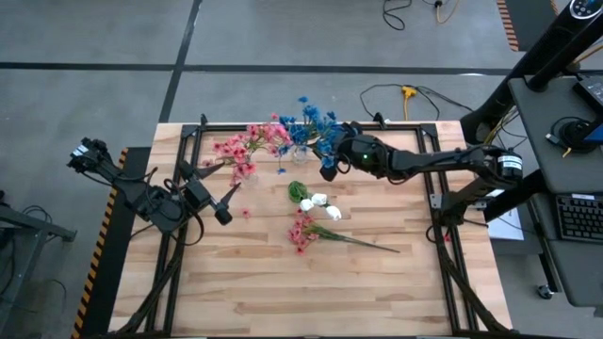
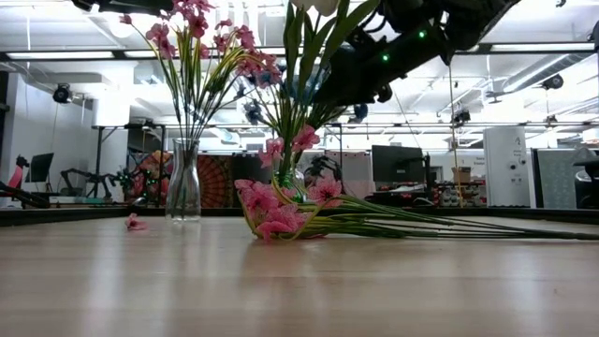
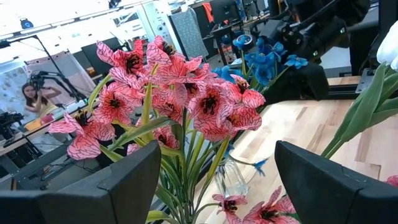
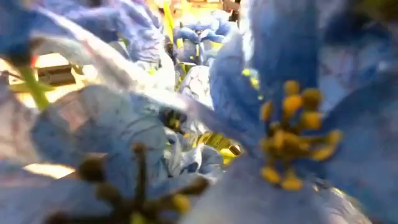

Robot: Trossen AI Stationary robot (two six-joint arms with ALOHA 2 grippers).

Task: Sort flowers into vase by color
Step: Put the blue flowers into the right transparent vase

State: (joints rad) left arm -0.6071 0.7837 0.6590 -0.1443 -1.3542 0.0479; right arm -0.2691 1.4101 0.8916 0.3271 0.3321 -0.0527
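Pink sprigs [image 2: 281,211] lay nearest the low camera, flat on the counter [image 1: 283,292] near its centre, with white flowers upright in a vase just behind them. Toward the far edge, pink flowers [image 1: 247,146] stood upright in a clear vase [image 2: 183,183], blue flowers [image 1: 316,127] just beside them to the right. The right end effector [image 1: 329,169] was among the blue blossoms, jaws wide; whether a stem sat between them could not be told. The left end effector [image 1: 222,209] waited near the left edge, released, facing the pink bunch.
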